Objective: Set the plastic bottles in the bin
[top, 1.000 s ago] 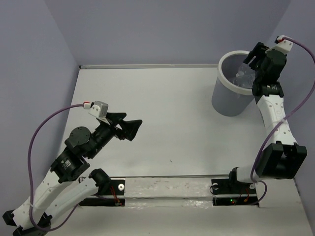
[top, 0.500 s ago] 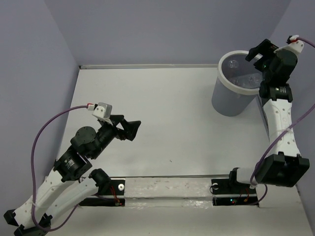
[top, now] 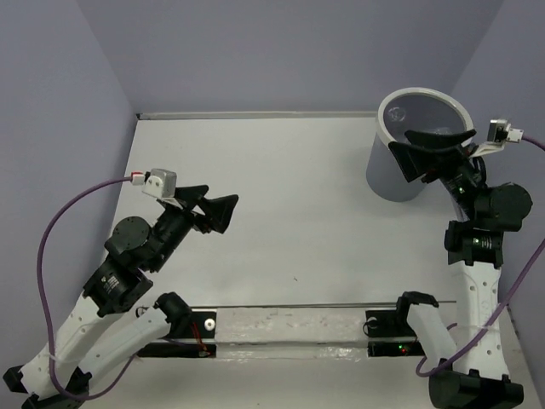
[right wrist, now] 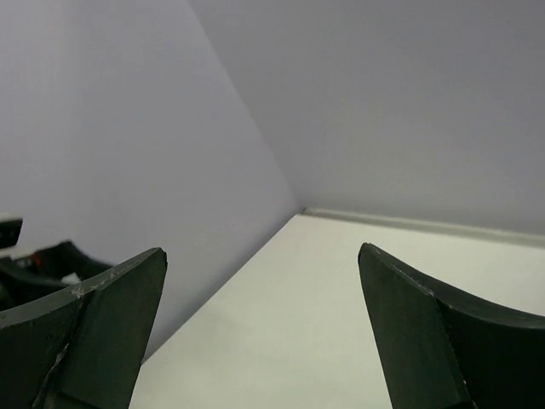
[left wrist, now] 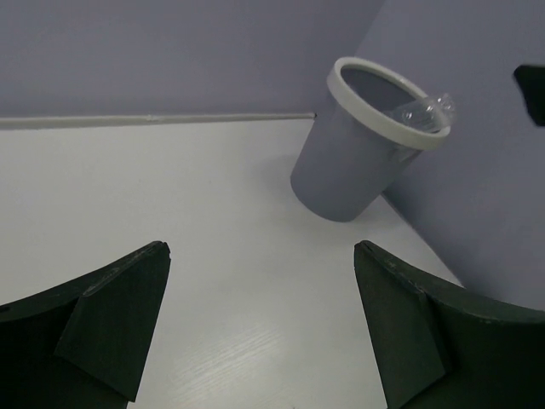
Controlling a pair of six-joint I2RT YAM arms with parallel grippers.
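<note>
The grey bin (top: 385, 177) with a white rim stands at the table's far right corner. In the left wrist view the bin (left wrist: 341, 170) looks tilted, and clear plastic bottles (left wrist: 423, 112) show just above its far rim. From above, the bin's inside is dim and I can only faintly make out the bottles. My right gripper (top: 411, 155) is open and empty, held in front of the bin's near side and pointing left. My left gripper (top: 219, 204) is open and empty above the table's left part, pointing towards the bin. No bottle lies on the table.
Purple walls enclose the table on the left, back and right. The white table top (top: 289, 196) spreads between the arms. The right wrist view shows the left wall, the table's far edge (right wrist: 409, 223) and part of the left arm (right wrist: 43, 260).
My right gripper has drawn back from above the bin's opening to its near side and turned to point left. My left arm has shifted slightly left.
</note>
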